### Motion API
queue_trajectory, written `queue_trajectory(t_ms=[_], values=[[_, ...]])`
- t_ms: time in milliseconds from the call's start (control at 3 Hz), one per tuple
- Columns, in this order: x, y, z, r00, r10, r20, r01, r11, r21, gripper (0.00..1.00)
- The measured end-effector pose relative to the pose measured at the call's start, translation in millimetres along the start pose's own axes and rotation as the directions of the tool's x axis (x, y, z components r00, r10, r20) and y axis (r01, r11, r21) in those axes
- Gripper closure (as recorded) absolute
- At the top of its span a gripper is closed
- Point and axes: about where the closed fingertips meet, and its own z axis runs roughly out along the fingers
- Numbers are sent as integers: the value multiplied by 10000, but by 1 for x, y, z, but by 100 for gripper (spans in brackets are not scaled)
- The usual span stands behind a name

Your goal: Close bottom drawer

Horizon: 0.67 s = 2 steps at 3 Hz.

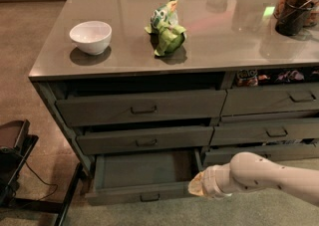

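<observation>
The bottom drawer [142, 190] is the lowest of the wide left stack. It is pulled out, its empty inside showing, with a small dark pull at the centre of its flat front. My white arm comes in from the lower right. My gripper [195, 186] is at the arm's tip, right at the drawer's front right corner. The arm's end covers it.
Two taller drawers [142, 108] sit above, slightly ajar. The neighbouring stack [269, 130] is on the right. On the grey counter [224, 36] stand a white bowl [90, 36], a green crumpled bag [167, 27] and a dark jar [294, 8]. A black stand [15, 160] is at the left on the carpet.
</observation>
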Motion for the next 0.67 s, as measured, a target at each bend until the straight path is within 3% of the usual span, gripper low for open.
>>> queue_trajectory(t_ms=[333,667], values=[[27,-15,49,9975,-157,682,132,9992,369,100],[35,3,81,9948,140,1012,-131,9999,-96,100]])
